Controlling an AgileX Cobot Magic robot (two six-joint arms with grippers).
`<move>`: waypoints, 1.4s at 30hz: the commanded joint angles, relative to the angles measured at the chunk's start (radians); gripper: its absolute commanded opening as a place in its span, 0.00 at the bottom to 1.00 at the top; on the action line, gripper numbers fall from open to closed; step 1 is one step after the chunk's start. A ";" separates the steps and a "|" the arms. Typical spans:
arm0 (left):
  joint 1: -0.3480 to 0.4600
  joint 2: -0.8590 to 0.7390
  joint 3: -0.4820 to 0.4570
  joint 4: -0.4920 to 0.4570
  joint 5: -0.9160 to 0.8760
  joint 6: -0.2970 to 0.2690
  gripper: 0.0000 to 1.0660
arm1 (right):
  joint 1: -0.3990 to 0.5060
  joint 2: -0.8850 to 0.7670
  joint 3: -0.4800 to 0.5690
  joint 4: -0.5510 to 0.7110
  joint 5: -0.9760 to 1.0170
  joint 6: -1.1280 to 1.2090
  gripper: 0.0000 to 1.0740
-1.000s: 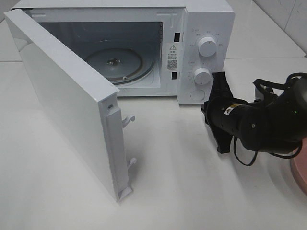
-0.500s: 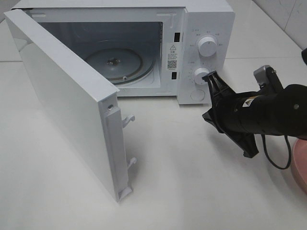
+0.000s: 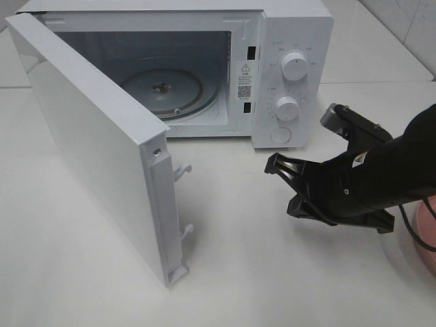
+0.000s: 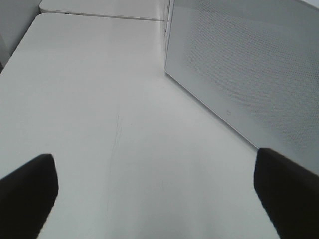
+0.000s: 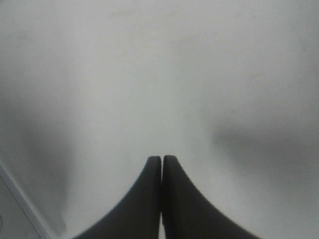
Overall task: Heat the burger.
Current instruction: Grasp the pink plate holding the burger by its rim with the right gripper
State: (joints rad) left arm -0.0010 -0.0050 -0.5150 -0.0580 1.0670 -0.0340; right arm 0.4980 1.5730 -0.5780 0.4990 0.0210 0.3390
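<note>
The burger is out of view in every frame. In the exterior view my right gripper (image 3: 293, 206) hangs low over the white table in front of the microwave's control panel, tilted down and to the left. The right wrist view shows its two black fingers (image 5: 161, 164) pressed together with nothing between them, only bare tabletop beyond. My left gripper (image 4: 159, 199) stands wide open and empty, with one fingertip (image 4: 27, 186) at each lower corner of the left wrist view. The left arm does not show in the exterior view.
The white microwave (image 3: 293, 27) stands at the back with its door (image 3: 88, 136) swung far out to the left. Its glass turntable (image 3: 163, 88) is bare. A perforated grey microwave panel (image 4: 249, 74) fills one side of the left wrist view. A pink plate's rim (image 3: 426, 231) shows at the right edge.
My right arm has shifted slightly to the right and toward the front, away from the microwave, rotating as it went. Its fingers stayed shut. The microwave has not moved.
</note>
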 commanded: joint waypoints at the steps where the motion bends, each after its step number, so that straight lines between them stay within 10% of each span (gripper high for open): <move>1: 0.004 -0.016 -0.001 -0.006 0.000 -0.003 0.94 | -0.006 -0.014 -0.044 -0.076 0.142 -0.098 0.01; 25: 0.004 -0.016 -0.001 -0.006 0.000 -0.003 0.94 | -0.115 -0.019 -0.253 -0.608 0.873 -0.136 0.12; 31: 0.004 -0.016 -0.001 -0.006 0.000 -0.003 0.94 | -0.196 -0.090 -0.253 -0.619 0.877 -0.197 0.42; 35: 0.004 -0.016 -0.001 -0.006 0.000 -0.003 0.94 | -0.247 -0.129 -0.253 -0.658 0.870 -0.214 0.87; 42: 0.004 -0.016 -0.001 -0.006 0.000 -0.003 0.94 | -0.285 -0.127 -0.252 -0.656 0.867 -0.196 0.94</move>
State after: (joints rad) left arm -0.0010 -0.0050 -0.5150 -0.0580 1.0670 -0.0340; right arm 0.2200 1.4480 -0.8290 -0.1550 0.8830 0.1380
